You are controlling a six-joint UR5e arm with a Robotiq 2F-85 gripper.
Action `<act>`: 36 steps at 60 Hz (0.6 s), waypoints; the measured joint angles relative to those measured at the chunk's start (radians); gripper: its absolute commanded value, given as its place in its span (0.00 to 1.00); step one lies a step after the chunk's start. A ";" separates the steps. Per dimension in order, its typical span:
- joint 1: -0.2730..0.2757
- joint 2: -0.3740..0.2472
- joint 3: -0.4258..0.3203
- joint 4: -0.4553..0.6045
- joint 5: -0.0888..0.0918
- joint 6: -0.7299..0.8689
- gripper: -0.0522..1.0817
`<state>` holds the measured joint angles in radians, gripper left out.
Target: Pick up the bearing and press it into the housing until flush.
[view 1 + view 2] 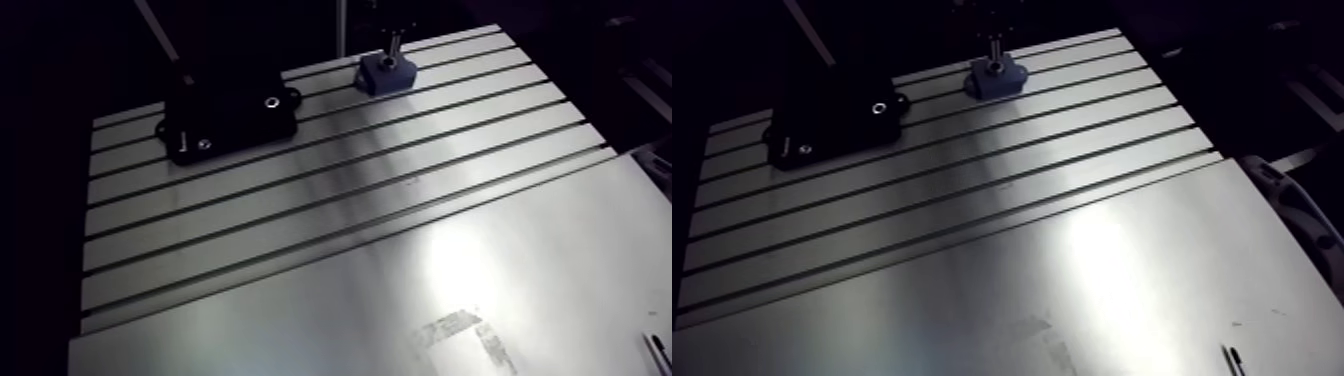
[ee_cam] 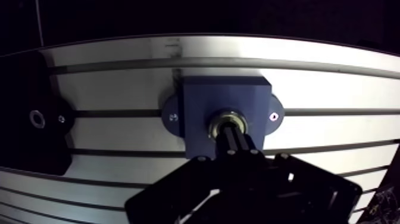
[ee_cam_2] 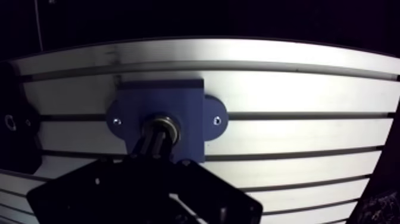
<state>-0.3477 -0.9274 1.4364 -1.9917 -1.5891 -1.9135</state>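
In the arm view, the slotted aluminium table (image 1: 300, 210) is taking up most of the scene. A black fixture block (image 1: 228, 115) with a round hole in its top is sitting near the far edge. Well apart from it along that edge, the blue housing (image 1: 388, 74) is standing upright on the table. The gripper (image 1: 392, 45) is coming straight down onto the housing's top, too small and dark here to read.

In the wrist view, the housing is lying directly under the gripper, straddling a table slot, with a rounded mounting ear (image 2: 171, 116) sticking out on each side. The bearing (image 2: 228, 121), a bright metal ring, is sitting in the housing's central bore. How deep it is sitting cannot be told from this angle. The fingers (image 2: 238, 146) are showing as one narrow dark column, so they seem to be drawn together, with their tips reaching into the ring's hole. The black fixture block is lying off to one side.
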 measured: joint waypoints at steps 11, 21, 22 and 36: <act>0.000 0.004 0.000 -0.002 -0.001 0.000 1.00; -0.001 0.005 0.002 -0.004 -0.001 0.000 1.00; -0.001 0.005 0.003 -0.004 -0.001 0.000 1.00; -0.002 0.005 0.012 -0.007 -0.001 0.000 1.00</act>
<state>-0.3498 -0.9226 1.4488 -1.9989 -1.5899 -1.9137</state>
